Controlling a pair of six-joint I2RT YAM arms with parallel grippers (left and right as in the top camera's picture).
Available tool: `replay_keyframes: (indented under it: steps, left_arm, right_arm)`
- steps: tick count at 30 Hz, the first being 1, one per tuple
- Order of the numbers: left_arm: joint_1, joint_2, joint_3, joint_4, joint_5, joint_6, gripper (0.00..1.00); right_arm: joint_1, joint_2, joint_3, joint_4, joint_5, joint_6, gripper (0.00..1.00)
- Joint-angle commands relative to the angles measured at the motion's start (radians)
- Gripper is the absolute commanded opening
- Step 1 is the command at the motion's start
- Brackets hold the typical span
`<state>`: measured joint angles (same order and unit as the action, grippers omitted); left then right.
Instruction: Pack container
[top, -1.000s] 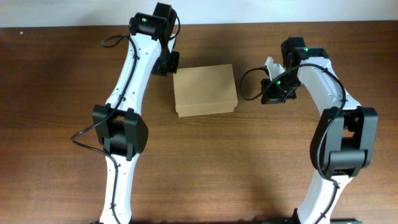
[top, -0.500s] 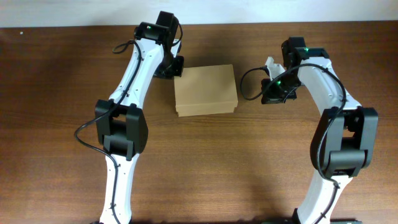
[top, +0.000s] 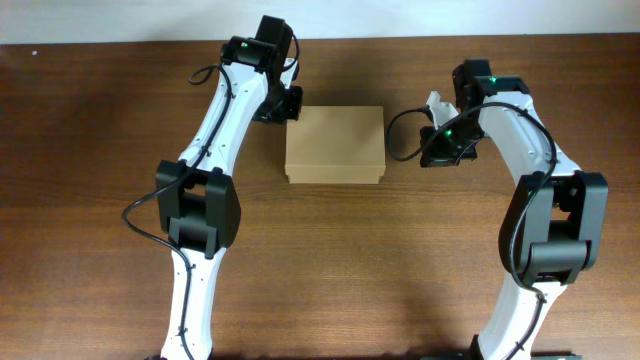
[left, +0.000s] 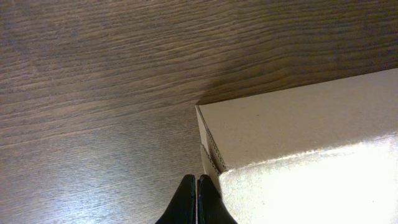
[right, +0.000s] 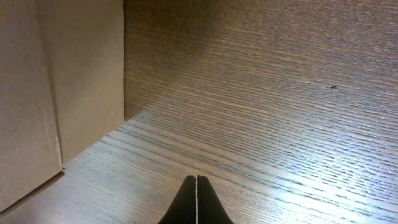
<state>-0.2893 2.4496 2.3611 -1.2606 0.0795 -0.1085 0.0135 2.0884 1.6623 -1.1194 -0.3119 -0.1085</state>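
Observation:
The container (top: 335, 144), a plain brown cardboard box with its lid shut, lies on the wooden table between the arms. My left gripper (top: 284, 103) is shut and empty, its fingertips (left: 196, 182) touching the box's upper left corner (left: 298, 124). My right gripper (top: 430, 140) is shut and empty, a little to the right of the box. In the right wrist view its fingertips (right: 196, 180) hover over bare wood, with the box's side (right: 56, 81) at the left.
The brown wooden table (top: 100, 150) lies all round the box. A pale wall strip (top: 100, 20) runs along the far edge. Both arm bases stand at the near edge.
My left gripper has moved right against the box's upper left corner, and the box has shifted right and turned square to the table. The right arm has not moved.

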Motion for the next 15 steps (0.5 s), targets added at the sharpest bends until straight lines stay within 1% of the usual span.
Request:
replay_keyframes:
  steps: [1, 3, 8, 12, 15]
  left_arm:
    - [0.0, -0.027, -0.003, -0.001, -0.063, -0.008, 0.03]
    - [0.012, -0.027, 0.005, -0.015, -0.116, -0.04, 0.03]
    - [0.073, -0.027, 0.075, -0.043, -0.122, -0.06, 0.03]
    - [0.126, -0.027, 0.203, -0.098, -0.15, -0.059, 0.03]
    - [0.163, -0.027, 0.335, -0.179, -0.234, -0.056, 0.03]
  right_arm:
    - [-0.004, -0.006, 0.001, 0.014, 0.008, -0.007, 0.04]
    - [-0.008, -0.006, 0.011, 0.026, 0.004, -0.007, 0.04]
    - [-0.024, -0.006, 0.099, 0.021, -0.024, -0.006, 0.04]
    - [-0.04, -0.006, 0.248, -0.047, 0.0, -0.006, 0.04]
    - [-0.048, -0.006, 0.397, -0.127, 0.032, -0.006, 0.04]
